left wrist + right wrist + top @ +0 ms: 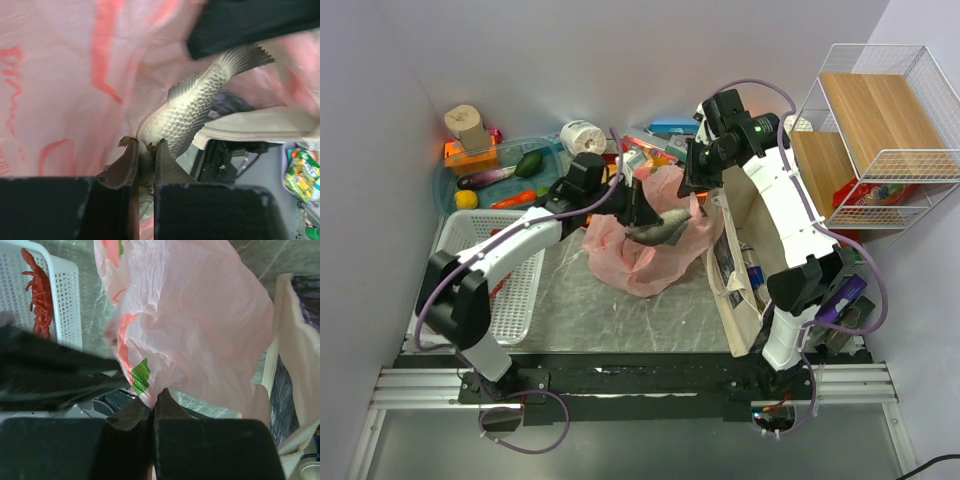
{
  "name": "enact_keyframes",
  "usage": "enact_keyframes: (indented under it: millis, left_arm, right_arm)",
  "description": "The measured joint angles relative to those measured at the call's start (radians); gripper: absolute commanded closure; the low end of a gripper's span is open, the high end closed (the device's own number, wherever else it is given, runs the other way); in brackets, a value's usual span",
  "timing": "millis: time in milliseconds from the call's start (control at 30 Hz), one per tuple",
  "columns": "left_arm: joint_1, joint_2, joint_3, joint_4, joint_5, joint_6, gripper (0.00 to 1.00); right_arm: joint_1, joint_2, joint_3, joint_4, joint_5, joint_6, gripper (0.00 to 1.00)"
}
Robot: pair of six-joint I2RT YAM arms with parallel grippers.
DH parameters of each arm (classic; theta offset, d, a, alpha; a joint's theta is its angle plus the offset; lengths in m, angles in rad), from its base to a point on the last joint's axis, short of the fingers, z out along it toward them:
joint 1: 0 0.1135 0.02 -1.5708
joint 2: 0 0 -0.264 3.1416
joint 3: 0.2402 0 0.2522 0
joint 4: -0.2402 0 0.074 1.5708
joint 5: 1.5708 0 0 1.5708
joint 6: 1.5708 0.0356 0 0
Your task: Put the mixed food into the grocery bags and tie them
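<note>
The pink plastic bag [640, 262] lies crumpled at mid-table. My right gripper [698, 196] is shut on its upper edge and holds that edge up; in the right wrist view the fingers [154, 402] pinch the film of the bag [200, 330]. My left gripper [638, 212] is shut on a silver toy fish [662, 230] over the bag's mouth. The left wrist view shows the fish [190, 115] clamped at its head end between the jaws [146, 145], against the pink film [65, 85]. The beige tote [740, 270] stands to the right.
A blue tray [448, 180] at back left holds an eggplant [485, 178], a cucumber [528, 163], a lemon [467, 199] and a carrot. A white basket [67, 300] on the left holds the red lobster [39, 295]. A wire rack [880, 130] stands at the right.
</note>
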Motion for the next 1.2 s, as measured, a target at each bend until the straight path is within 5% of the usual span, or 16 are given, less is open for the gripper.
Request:
enact_keyframes:
  millis: [333, 400, 500, 633, 967, 1100, 1200]
  left_arm:
    - [-0.032, 0.109, 0.008, -0.018, -0.291, 0.067, 0.97]
    - [-0.035, 0.109, 0.01, -0.032, -0.352, 0.085, 0.8]
    - [-0.037, 0.132, 0.047, -0.08, -0.396, 0.105, 0.29]
    - [-0.04, 0.146, 0.073, -0.111, -0.391, 0.116, 0.06]
    - [0.007, -0.04, 0.09, -0.201, -0.33, 0.187, 0.04]
    - [0.238, -0.137, 0.1, -0.198, -0.373, 0.157, 0.04]
    - [0.423, -0.023, 0.231, -0.254, -0.469, 0.141, 0.04]
  right_arm:
    - [-0.001, -0.035, -0.054, 0.001, -0.011, 0.017, 1.0]
    - [-0.001, -0.047, -0.069, -0.001, -0.011, 0.023, 1.0]
    - [-0.001, -0.051, -0.071, -0.001, -0.01, 0.025, 1.0]
    - [-0.002, -0.051, -0.071, -0.001, -0.007, 0.026, 1.0]
    - [-0.032, -0.051, -0.071, -0.001, 0.005, 0.027, 1.0]
    - [-0.04, -0.051, -0.071, -0.001, 0.005, 0.027, 1.0]
    - [-0.043, -0.051, -0.066, -0.002, 0.004, 0.027, 1.0]
